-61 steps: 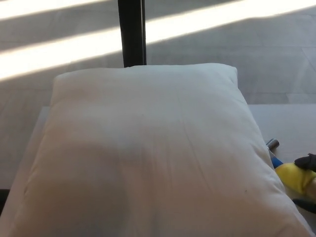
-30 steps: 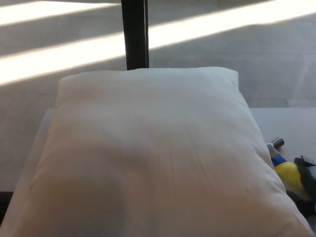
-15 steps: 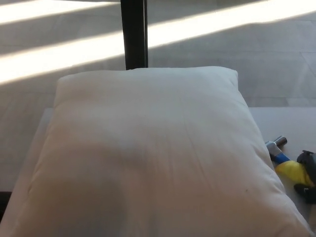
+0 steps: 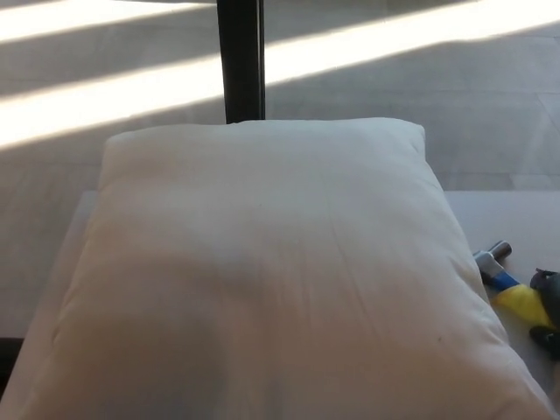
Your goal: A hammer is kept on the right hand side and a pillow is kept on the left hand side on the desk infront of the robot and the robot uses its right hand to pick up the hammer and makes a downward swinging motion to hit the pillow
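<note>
hammer [image 4: 507, 287] lying on the white desk [image 4: 516, 219] at the right edge of view, just beside the pillow's right side; grey head toward the far side, blue and yellow handle running toward the near right corner. white pillow [image 4: 262, 271] filling most of the view. right hand [image 4: 548, 311] dark, touching the yellow handle end, mostly cut off; cannot tell whether fingers are closed. left hand out of sight. dark post [image 4: 241, 59] beyond the pillow.
</note>
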